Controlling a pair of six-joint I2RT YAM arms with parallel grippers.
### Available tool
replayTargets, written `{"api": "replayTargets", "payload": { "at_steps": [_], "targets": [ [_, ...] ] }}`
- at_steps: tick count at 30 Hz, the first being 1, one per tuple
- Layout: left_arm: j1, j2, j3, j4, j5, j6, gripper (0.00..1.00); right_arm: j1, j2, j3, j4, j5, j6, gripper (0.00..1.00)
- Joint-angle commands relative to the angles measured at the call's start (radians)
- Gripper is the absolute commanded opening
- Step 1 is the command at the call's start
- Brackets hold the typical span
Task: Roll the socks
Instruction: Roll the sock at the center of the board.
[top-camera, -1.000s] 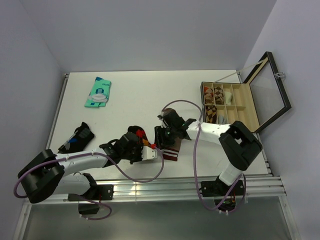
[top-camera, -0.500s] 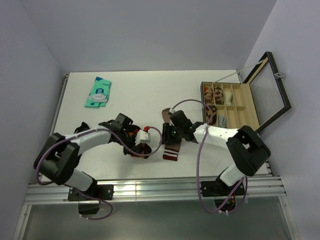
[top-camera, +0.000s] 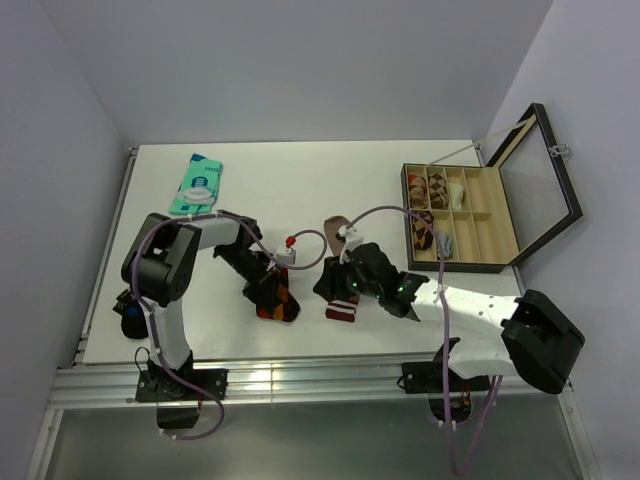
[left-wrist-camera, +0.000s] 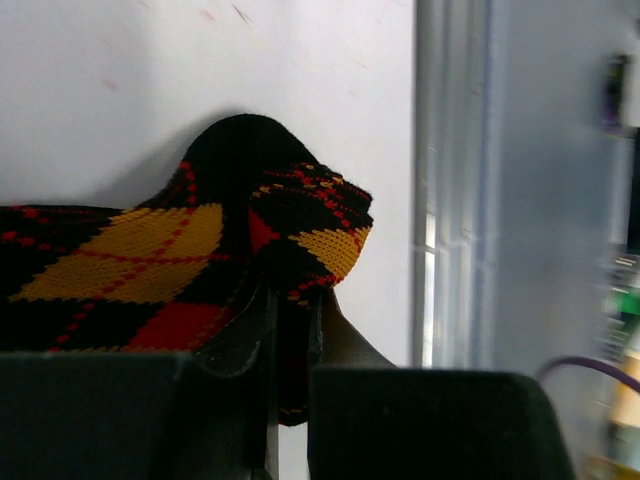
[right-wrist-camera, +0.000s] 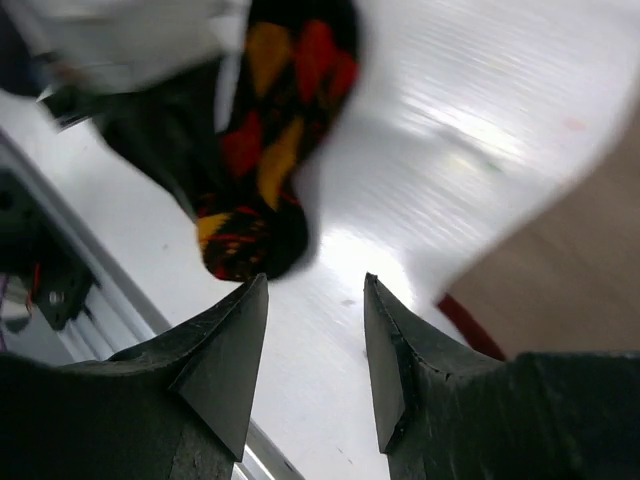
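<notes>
The black sock with red and yellow diamonds lies low in the middle of the top picture, and the left claw is pinched tight on a fold of it. The brown sock with the striped dark red cuff lies just to its right, and the right claw hangs between the 2 socks, fingers apart, holding nothing. A green packet sits upper left, an open box at the right.

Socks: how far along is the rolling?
Done: neither sock looks rolled; the argyle sock and tan sock lie side by side. In hand: left gripper pinches the argyle sock, one end folded over; right gripper open, empty. Left: the rolling itself.
</notes>
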Motion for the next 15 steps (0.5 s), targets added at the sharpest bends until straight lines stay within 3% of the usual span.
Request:
{"api": "replayTargets", "payload": {
  "at_steps": [1,7,15],
  "targets": [
    [-0.001,0.100,-0.006,-0.170,-0.142,0.122,0.00,0.139,-0.006,-0.010,0.183,0.061,-0.132,0.51],
    [-0.001,0.171,0.018,-0.194,-0.178,0.123,0.00,0.242,0.071,-0.011,0.324,0.018,-0.195,0.57],
    [-0.001,0.192,0.022,-0.184,-0.184,0.116,0.00,0.361,0.247,0.099,0.303,0.060,-0.255,0.61]
  ]
}}
